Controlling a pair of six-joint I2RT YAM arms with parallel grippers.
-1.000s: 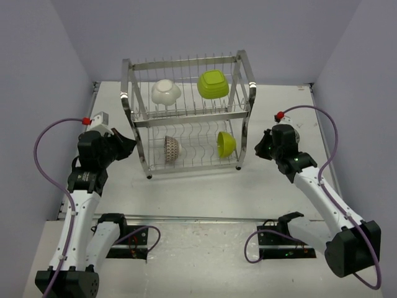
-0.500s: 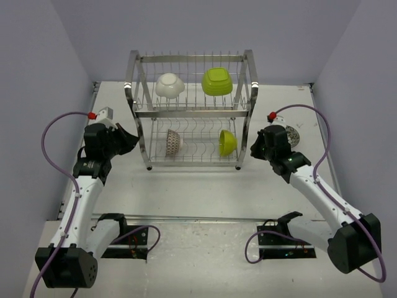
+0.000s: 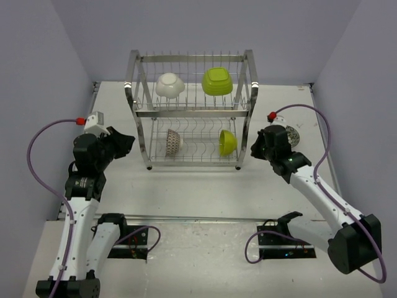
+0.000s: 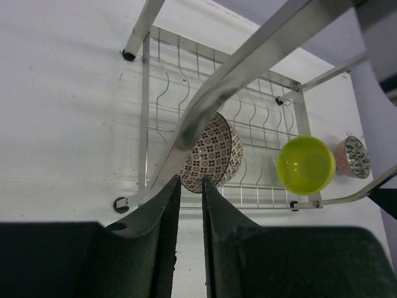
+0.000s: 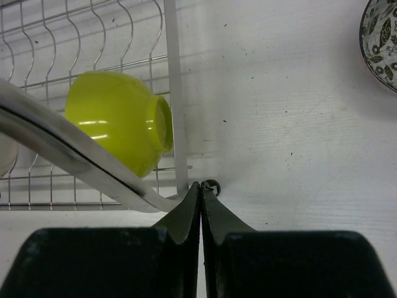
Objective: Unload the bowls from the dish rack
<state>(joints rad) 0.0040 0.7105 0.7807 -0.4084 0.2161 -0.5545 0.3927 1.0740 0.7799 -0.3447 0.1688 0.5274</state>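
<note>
- The dish rack (image 3: 192, 113), a two-tier frame of chrome wire, is seen standing upright on the table.
- A white bowl (image 3: 169, 85) and a squarish lime bowl (image 3: 217, 81) are held tilted in the upper tier.
- A patterned bowl (image 3: 172, 142) and a round lime bowl (image 3: 227, 143) are propped on edge in the lower tier.
- A second patterned bowl (image 3: 291, 135) is set upright on the table, right of the rack.

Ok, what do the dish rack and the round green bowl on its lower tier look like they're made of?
Dish rack: polished or chromed steel wire, judging by its mirror-bright reflections. Round green bowl: glossy, either glazed ceramic or plastic; the sharp highlights fit both.
</note>
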